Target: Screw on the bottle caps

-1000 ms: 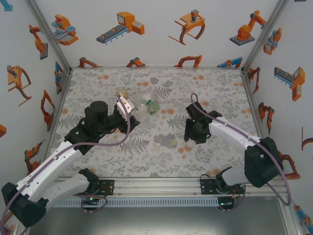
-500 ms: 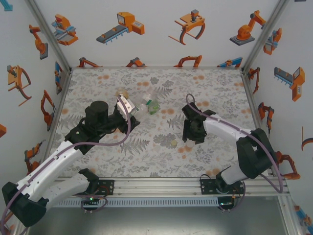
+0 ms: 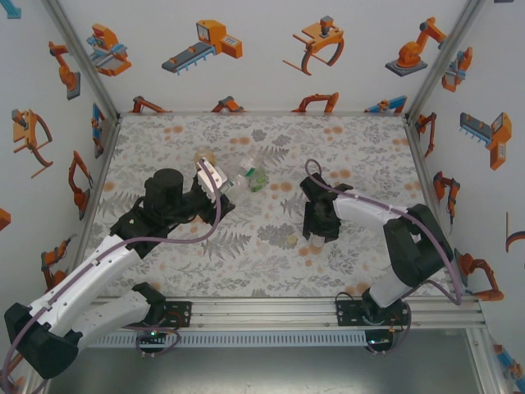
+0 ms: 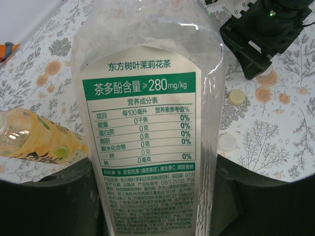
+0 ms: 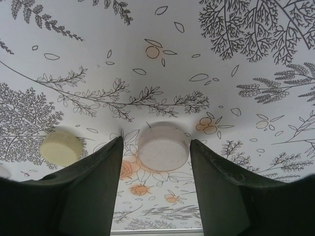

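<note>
My left gripper (image 4: 157,201) is shut on the slim clear bottle (image 4: 142,98) with the green-white label, held up off the table; from above they are the left gripper (image 3: 221,187) and the bottle (image 3: 246,176). An amber-yellow bottle (image 4: 39,140) stands upright behind it, and from above the amber bottle (image 3: 203,156) is seen near the back. My right gripper (image 5: 156,141) stands open low over the table, a finger on each side of a white cap (image 5: 163,146), with a gap at both sides. A yellow-green cap (image 5: 60,147) lies just left of it.
From above, the yellow-green cap (image 3: 291,240) lies just left of the right gripper (image 3: 312,232). The left wrist view has both caps, yellow-green (image 4: 236,96) and white (image 4: 228,142), on the flowered table cloth (image 3: 246,254). White walls close off the left, back and right.
The right arm has brought its gripper lower over the caps. The left arm and its bottle have stayed put.
</note>
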Controlling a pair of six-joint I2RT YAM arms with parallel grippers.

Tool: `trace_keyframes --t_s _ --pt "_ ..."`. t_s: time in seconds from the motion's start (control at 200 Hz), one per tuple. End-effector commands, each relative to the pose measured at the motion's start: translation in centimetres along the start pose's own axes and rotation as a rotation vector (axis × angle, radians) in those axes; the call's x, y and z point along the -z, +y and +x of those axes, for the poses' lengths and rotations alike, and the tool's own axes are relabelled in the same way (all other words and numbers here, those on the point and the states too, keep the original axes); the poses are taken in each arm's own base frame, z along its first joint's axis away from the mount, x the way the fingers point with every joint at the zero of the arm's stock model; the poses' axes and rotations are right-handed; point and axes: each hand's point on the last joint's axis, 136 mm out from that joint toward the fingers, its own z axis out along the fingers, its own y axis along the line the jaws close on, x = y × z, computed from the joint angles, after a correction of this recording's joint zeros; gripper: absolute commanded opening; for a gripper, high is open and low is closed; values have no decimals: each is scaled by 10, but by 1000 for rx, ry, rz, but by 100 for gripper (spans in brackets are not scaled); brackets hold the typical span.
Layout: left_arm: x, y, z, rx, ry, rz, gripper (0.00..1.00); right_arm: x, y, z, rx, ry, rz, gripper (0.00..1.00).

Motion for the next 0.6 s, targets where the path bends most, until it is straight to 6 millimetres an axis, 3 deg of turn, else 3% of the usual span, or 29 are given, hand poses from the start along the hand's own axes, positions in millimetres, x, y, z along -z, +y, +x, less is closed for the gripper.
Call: trace_keyframes --t_s 0.0,0.596 --pt "2 1 -5 -17 -10 1 15 -3 -4 0 -2 -11 30 54" --pt "0 1 -4 -14 -4 1 15 -4 -8 11 2 9 44 52"
